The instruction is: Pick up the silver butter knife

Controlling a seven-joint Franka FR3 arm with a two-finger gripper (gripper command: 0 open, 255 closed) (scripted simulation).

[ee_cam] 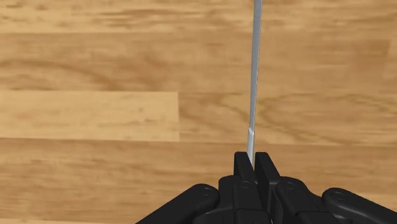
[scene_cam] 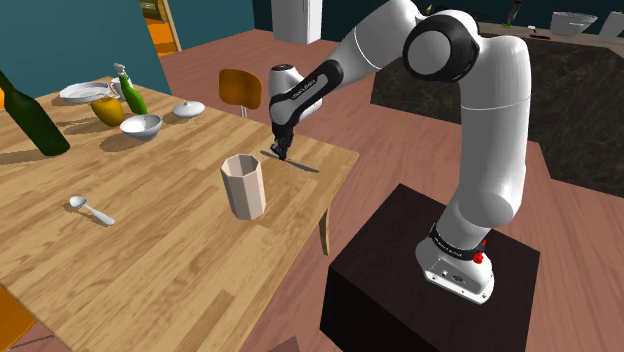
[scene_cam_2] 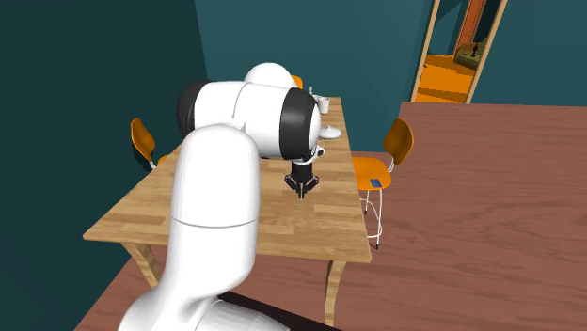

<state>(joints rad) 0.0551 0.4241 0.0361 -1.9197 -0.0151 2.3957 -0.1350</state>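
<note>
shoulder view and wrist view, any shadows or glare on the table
Shoulder view: no shadow lies beside the green bottle on the table. Wrist view: even light, no glare; the butter knife reads flat grey, paler near the gripper.

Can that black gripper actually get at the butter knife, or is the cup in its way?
Yes, it looks so: the gripper is clasping the butter knife on the table, and the cup stands apart, clear of it.

Butter knife [scene_cam: 298, 163] on surface [scene_cam: 180, 270] near the shoulder view's middle, one end between end effector [scene_cam: 279, 153] fingers. Cup [scene_cam: 243, 186] just beside it, spoon [scene_cam: 90, 210] well left, chair [scene_cam: 240, 88] behind.
</note>
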